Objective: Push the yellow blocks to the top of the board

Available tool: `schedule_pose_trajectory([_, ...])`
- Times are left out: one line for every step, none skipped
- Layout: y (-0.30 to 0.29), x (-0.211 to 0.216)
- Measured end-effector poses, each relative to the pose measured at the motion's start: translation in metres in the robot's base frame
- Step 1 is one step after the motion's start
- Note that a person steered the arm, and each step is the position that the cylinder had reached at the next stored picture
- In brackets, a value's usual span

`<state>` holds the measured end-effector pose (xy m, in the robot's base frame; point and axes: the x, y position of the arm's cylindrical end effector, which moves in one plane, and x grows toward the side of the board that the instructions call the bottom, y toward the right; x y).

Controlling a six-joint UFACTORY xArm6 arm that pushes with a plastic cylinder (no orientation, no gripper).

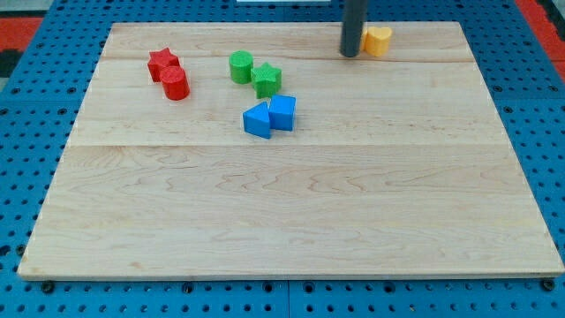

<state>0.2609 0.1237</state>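
Board: a pale wooden board (291, 203) is laid on a blue perforated table (26, 106); plank seams are seen running across it from the view's left to the view's right.
Rod: a straight dark rod (353, 22) is seen coming down from the view's top edge.
My tip: my tip (350, 55) is set on the board near its top edge, just at the left of the yellow block and seemingly touching it.
Hold: no fingers are carried by the rod, so nothing is gripped; the yellow block can only be pressed from the side.
Yellow block: one yellow block (379, 40) is seen at the board's top edge, right of centre; its shape is a heart.
Red blocks: a red star (161, 61) and a red cylinder (175, 84) are found touching at the upper left.
Green blocks: a green cylinder (240, 67) and a green star (267, 79) are placed side by side, right of the red pair.
Blue blocks: two angular blue blocks, the left one (257, 120) and the right one (282, 112), are seen touching just below the green star.
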Motion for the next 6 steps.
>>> schedule_pose_trajectory([0.025,0.009])
schedule_pose_trajectory([0.019,0.017])
schedule_pose_trajectory([0.015,0.009])
schedule_pose_trajectory([0.033,0.007])
schedule_pose_trajectory([0.037,0.006])
schedule_pose_trajectory([0.038,-0.001])
